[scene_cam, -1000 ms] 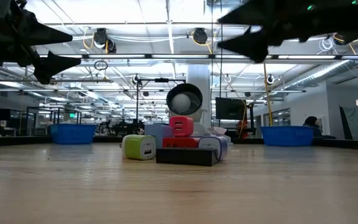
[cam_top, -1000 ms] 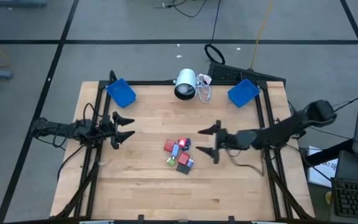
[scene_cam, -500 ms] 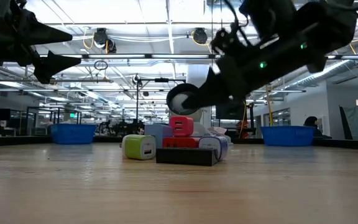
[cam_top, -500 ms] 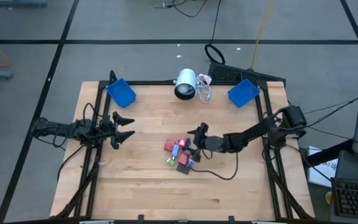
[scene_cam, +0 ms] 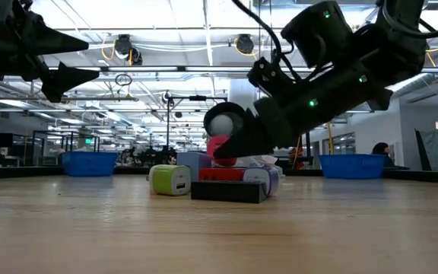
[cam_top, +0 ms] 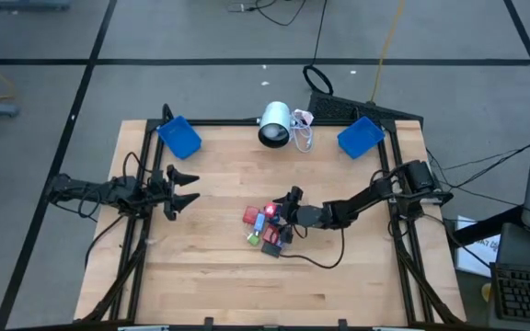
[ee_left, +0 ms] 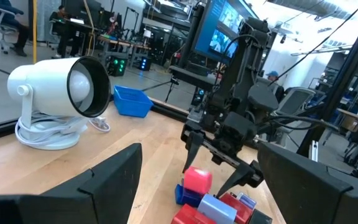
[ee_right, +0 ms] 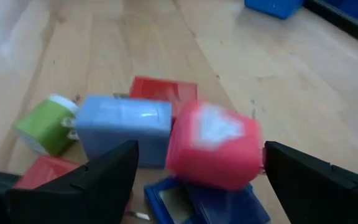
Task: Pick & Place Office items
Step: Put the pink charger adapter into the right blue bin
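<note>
The office items (cam_top: 265, 228) lie heaped at the table's middle: a red cube (ee_right: 213, 152) on top, a light blue block (ee_right: 124, 127), a green block with a white end (scene_cam: 170, 180), flat red pieces, a dark blue piece and a dark grey slab (scene_cam: 228, 190). My right gripper (cam_top: 282, 216) reaches in from the table's right, tilted down and open. Its fingers stand on either side of the red cube (ee_left: 197, 180), apart from it. My left gripper (cam_top: 180, 188) hovers open to the left of the heap.
Two blue bins (cam_top: 179, 137) (cam_top: 360, 136) sit at the far corners, and a white lamp (cam_top: 274, 124) with a coiled cable stands between them. A dark cable (cam_top: 318, 260) from the right arm droops onto the wood near the heap. Bare wood lies toward the near edge.
My right gripper has moved from the table's right toward the heap and come down, tipping fingers-first, until its open fingers straddle the red cube. The red cube has tipped up a little; the other items have stayed where they were.
</note>
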